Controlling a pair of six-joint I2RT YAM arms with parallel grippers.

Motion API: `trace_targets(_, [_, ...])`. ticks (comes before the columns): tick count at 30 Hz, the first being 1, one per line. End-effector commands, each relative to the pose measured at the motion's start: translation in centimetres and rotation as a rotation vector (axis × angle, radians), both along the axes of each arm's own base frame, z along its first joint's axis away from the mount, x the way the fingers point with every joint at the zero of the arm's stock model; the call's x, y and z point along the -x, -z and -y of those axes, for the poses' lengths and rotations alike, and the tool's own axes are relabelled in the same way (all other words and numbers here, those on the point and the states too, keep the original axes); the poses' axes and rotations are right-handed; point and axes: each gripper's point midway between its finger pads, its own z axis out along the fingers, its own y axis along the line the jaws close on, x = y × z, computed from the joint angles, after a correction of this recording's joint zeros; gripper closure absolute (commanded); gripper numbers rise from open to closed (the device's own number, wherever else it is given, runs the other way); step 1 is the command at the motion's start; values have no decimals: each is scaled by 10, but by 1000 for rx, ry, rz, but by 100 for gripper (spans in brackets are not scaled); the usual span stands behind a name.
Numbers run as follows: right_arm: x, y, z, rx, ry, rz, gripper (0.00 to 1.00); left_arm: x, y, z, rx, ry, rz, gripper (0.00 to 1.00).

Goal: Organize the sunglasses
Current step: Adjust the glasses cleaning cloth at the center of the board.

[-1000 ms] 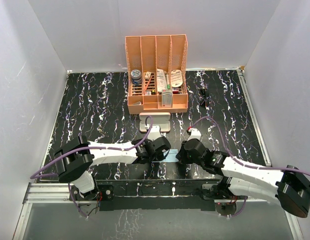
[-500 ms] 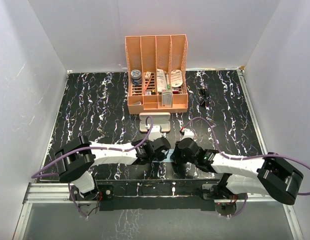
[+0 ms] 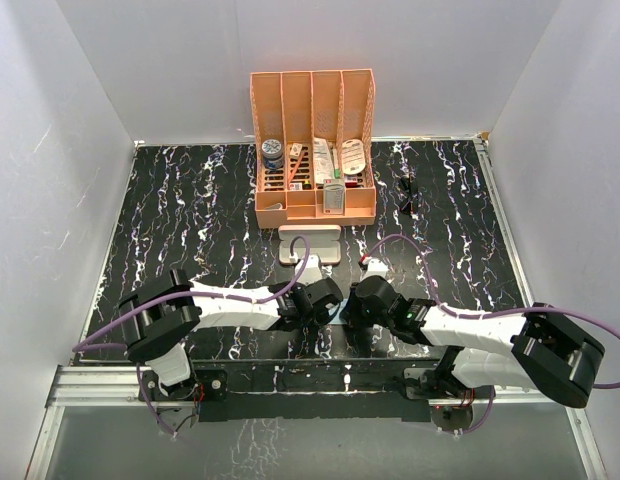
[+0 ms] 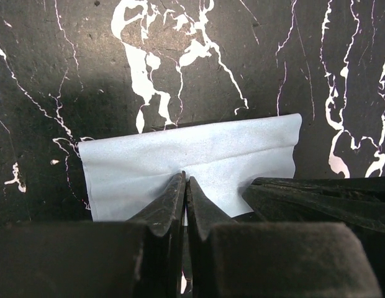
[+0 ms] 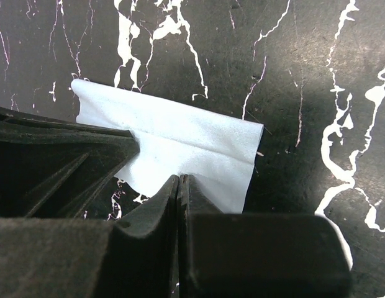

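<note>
One pair of small black thin-framed sunglasses [image 3: 407, 194] lies on the black, white-veined marble-patterned table [image 3: 190, 220], right of the one orange slatted plastic desk organizer [image 3: 362, 95] with four upright slots. The pair's long axis seems to run away from the arms; its facing is too small to tell. One pink rounded oblong glasses case [image 3: 310, 243] lies crosswise in front of the organizer. One light blue square cloth [image 4: 192, 155], soft and creased along a fold, lies near the arms. The left gripper [image 4: 185, 186] and right gripper [image 5: 179, 183] are each closed, pinching the cloth's near edge.
</note>
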Motion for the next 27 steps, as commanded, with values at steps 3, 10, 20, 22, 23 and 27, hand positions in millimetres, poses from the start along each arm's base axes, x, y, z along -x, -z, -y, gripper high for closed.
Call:
trace_targets(3, [-10,-9,-5,-11,21,24,100,11,15,-49,-160,-47,-27,100])
trace_targets(10, [-10,-8,-4,-6,25,20,100,15,12,-69,-201,-65,-21,100])
trace_targets(20, [-10,-8,-3,4,29,19,100,27,24,-88,-231,-77,-62,100])
trace_targets(22, [-10,-7,-2,9,30,17,100,27,23,-91,-234,-80,-63,100])
trace_targets(23, [-10,-7,-2,10,31,16,100,28,22,-91,-235,-78,-61,100])
trace_targets(27, [-10,-5,-1,17,32,10,100,22,9,-92,-240,-74,-28,100])
